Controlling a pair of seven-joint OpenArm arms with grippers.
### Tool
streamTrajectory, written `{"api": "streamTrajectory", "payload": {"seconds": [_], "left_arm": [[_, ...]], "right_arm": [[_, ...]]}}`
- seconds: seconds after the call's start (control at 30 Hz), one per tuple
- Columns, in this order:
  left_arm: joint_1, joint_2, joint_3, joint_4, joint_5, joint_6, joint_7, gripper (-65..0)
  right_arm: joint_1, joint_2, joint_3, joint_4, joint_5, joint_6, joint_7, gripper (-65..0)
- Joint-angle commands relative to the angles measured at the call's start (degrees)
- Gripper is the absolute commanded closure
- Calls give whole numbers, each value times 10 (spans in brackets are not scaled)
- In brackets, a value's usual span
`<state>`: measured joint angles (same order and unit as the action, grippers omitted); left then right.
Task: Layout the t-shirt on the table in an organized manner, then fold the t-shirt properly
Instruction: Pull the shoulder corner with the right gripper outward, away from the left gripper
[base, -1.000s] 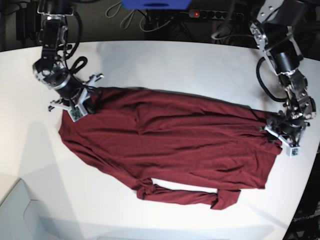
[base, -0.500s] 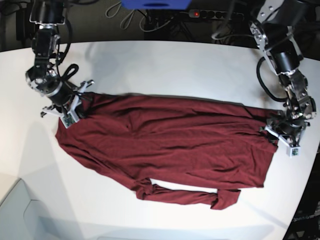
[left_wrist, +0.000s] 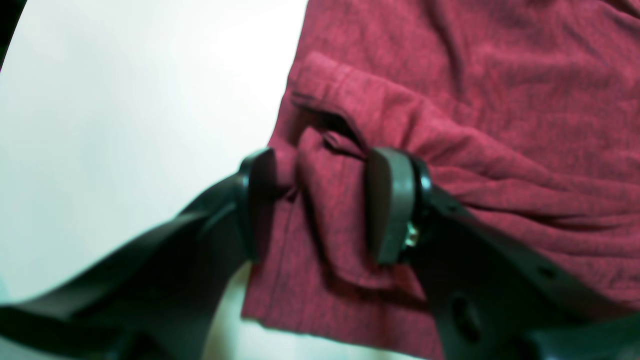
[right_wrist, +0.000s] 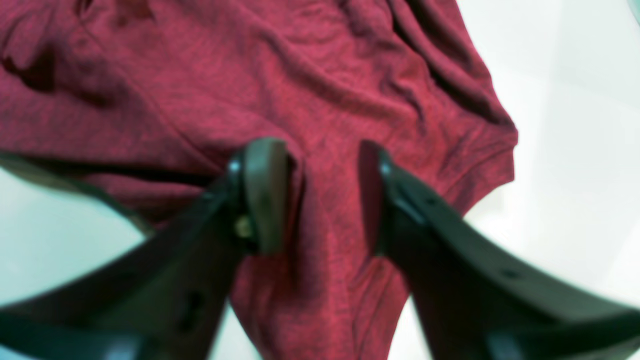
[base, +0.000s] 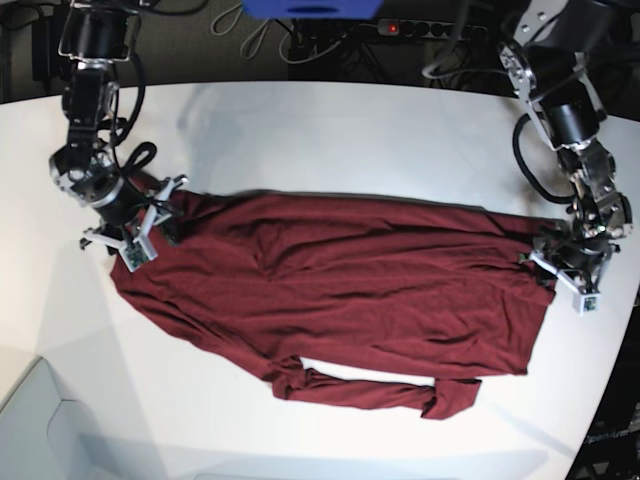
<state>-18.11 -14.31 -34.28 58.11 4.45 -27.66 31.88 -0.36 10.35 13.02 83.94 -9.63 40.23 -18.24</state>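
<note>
The dark red t-shirt (base: 350, 290) lies spread across the white table (base: 350, 130), with one long sleeve (base: 370, 390) folded along its near edge. My right gripper (base: 135, 235) rests at the shirt's left end. In the right wrist view it (right_wrist: 320, 200) is open, its fingers (right_wrist: 265, 195) astride a low ridge of the t-shirt (right_wrist: 250, 75), and the cloth is not pinched. My left gripper (base: 560, 265) is at the shirt's right end. In the left wrist view it (left_wrist: 325, 200) is part open, with its fingers astride a gathered fold of the t-shirt (left_wrist: 500, 100).
A power strip (base: 430, 28) with a red light and loose cables lie behind the table's far edge, beside a blue object (base: 310, 8). The table's curved edge runs close behind my left gripper on the right. A grey surface (base: 30, 420) sits at the lower left corner.
My right gripper drew the shirt's left end further left, flattening the cloth, then opened and let go of it. The left arm has not moved.
</note>
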Motion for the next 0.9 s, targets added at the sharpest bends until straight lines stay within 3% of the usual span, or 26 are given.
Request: {"api": "streamTrajectory", "payload": {"seconds": [0.0, 0.2, 0.33, 0.53, 0.67, 0.87], "left_arm": [[-15, -9, -1, 8, -6, 1, -12, -292], [-15, -9, -1, 8, -6, 1, -12, -292], [-15, -9, -1, 8, -6, 1, -12, -293], [-15, -9, -1, 8, -6, 1, -12, -293], [-15, -9, -1, 8, -6, 1, -12, -293], [-15, -9, -1, 8, -6, 1, -12, -293]], "right_arm": [[7, 7, 4, 11, 8, -2, 14, -332], [2, 4, 48, 16, 7, -2, 15, -405], [-29, 4, 81, 47, 8, -2, 15, -386], [-106, 1, 80, 114, 9, -2, 15, -319], [-130, -20, 78, 123, 10, -2, 16, -319], [-130, -22, 78, 88, 10, -2, 16, -313]]}}
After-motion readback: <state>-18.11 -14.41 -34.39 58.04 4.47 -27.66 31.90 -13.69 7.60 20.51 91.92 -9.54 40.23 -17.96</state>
